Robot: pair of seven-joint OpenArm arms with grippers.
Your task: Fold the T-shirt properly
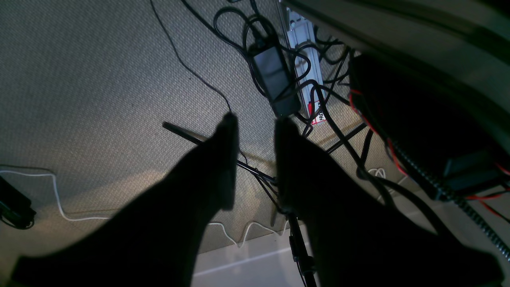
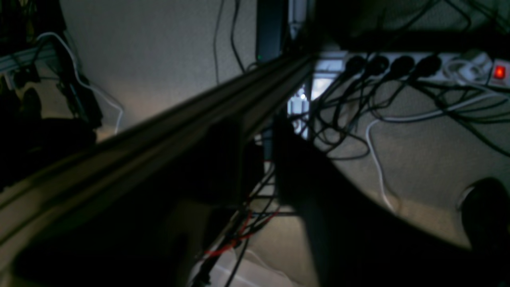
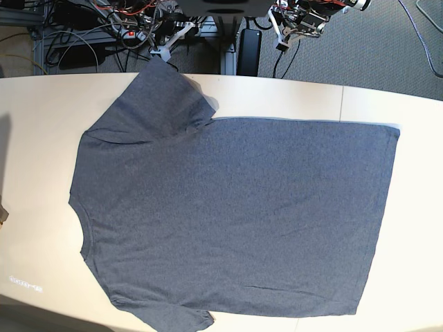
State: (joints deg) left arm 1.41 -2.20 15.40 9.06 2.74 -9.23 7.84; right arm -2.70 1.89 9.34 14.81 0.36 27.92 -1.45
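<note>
T-shirt [image 3: 235, 214] flat, plain side up, on desk [image 3: 41, 124] | no fold made; all folding left | left gripper [image 1: 255, 123] parted, empty, over floor | right gripper [image 2: 259, 135] parted, empty

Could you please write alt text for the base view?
A grey T-shirt lies spread flat, plain side up, on a pale table, collar toward the left. Cables clutter the floor beyond the far edge.

T-shirt [image 3: 235, 214]: matt heathered cloth; table [image 3: 41, 138]: smooth, pale, slight sheen.
</note>
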